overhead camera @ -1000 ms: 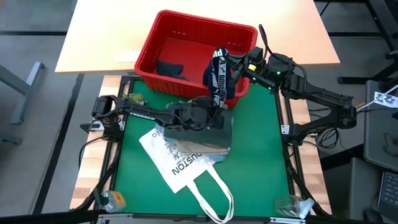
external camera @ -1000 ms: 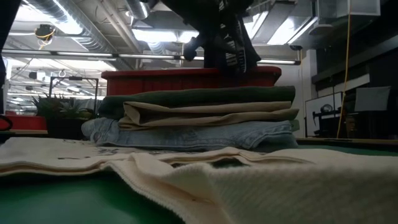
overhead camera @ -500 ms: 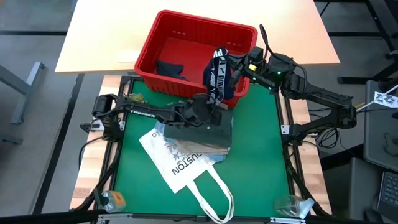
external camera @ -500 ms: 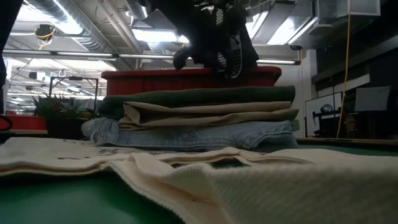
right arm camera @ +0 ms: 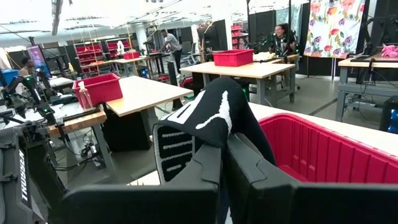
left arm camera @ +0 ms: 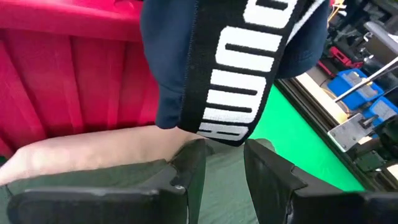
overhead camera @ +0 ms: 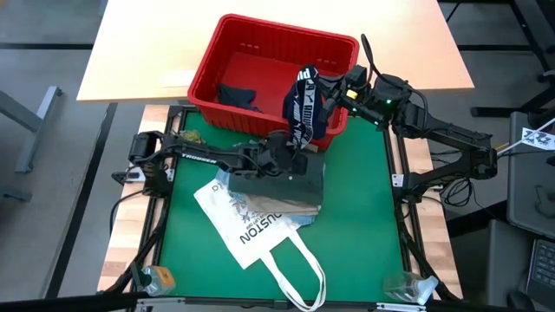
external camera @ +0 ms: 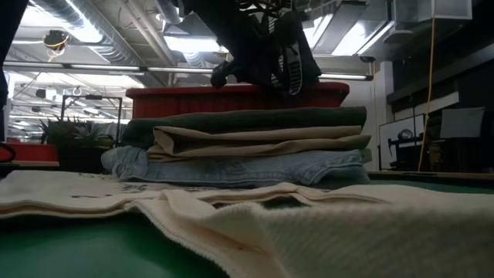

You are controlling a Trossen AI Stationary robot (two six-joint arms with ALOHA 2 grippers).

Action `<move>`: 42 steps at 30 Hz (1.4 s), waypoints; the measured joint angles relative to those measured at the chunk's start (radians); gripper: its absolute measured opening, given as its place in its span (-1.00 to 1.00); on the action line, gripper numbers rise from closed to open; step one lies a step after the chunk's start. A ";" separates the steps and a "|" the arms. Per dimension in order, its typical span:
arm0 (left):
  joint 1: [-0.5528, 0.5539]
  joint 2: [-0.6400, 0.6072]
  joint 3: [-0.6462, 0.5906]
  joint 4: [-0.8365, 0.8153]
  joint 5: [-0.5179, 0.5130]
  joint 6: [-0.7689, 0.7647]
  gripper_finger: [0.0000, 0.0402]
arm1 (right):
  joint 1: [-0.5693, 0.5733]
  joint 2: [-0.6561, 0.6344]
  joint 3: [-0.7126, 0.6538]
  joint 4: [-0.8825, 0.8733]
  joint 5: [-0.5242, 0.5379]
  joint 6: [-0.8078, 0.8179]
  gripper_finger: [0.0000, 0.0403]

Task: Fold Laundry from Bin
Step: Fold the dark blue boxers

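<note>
**Shorts lifted at the bin's near edge, left gripper beneath**

We find the right gripper (overhead camera: 323, 88) clenched on the dark navy shorts with white lettering (overhead camera: 303, 108), hanging over the near wall of the red plastic rectangular bin (overhead camera: 245, 39). The left gripper (left arm camera: 224, 163) stands parted just under the shorts' hem, grasping nothing, above the dark olive folded shirt (external camera: 255, 118) topping the stack of beige cloth (external camera: 262, 140) and light blue jeans (external camera: 239, 167), which lies on the white tote bag (overhead camera: 251, 232).
</note>
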 joint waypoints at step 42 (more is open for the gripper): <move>0.036 -0.001 0.000 0.098 0.034 -0.074 -0.48 | 0.000 0.000 0.000 -0.002 0.000 0.006 -0.97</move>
